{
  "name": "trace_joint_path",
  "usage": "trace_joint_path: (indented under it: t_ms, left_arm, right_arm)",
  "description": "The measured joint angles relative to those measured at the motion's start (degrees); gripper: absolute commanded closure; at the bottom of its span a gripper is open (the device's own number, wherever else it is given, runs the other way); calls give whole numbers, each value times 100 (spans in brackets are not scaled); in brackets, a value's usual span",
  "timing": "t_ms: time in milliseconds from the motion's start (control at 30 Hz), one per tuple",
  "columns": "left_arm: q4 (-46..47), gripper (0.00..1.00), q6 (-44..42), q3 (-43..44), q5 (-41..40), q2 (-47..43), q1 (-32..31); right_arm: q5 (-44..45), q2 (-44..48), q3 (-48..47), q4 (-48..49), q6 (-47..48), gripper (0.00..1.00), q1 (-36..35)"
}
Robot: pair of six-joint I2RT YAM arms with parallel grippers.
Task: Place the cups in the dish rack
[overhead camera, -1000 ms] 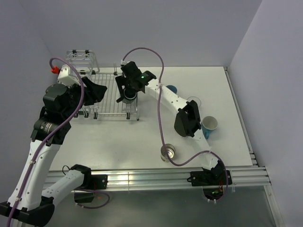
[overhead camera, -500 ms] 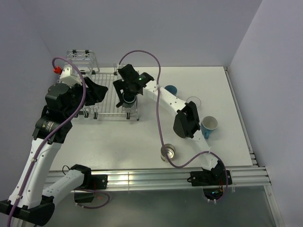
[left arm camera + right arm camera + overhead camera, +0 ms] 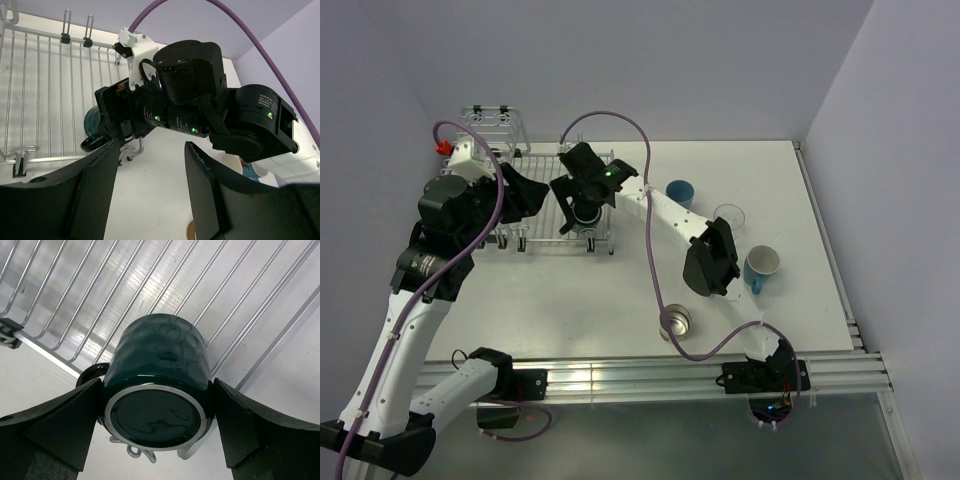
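Observation:
A dark teal mug (image 3: pixel 157 355) hangs upside down, its base toward the camera, and my right gripper (image 3: pixel 159 390) is shut on it with a finger on each side. It hovers over the near right corner of the dish rack (image 3: pixel 175 285), a silver wire grid. From above, the right gripper (image 3: pixel 582 200) and the mug (image 3: pixel 588 212) are over the dish rack (image 3: pixel 545 195). My left gripper (image 3: pixel 525 195) is open and empty over the rack's left part. In the left wrist view the left gripper (image 3: pixel 150 200) faces the right arm and the mug (image 3: pixel 92 122).
A blue tumbler (image 3: pixel 678 190), a clear glass (image 3: pixel 728 215) and a blue mug with a white inside (image 3: pixel 761 263) stand on the table's right half. A steel cup (image 3: pixel 674 322) sits near the front edge. The rack's tall basket (image 3: pixel 495 125) is at the far left.
My right gripper has carried the teal mug a little to the left, further over the rack. The left arm has shifted slightly.

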State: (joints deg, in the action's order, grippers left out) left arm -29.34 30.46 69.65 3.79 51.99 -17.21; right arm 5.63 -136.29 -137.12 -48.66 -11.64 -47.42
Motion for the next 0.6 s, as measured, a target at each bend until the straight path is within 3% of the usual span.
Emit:
trace_joint_path:
  t_ms: [267,600]
  left_arm:
    - [-2,37,-4,-9,2,15,0]
    - [-2,36,-72,-11,0,15,0]
  right_arm:
    - [59,0,66,149,74,17,-37]
    - [140,0,184,452,223,9,-85]
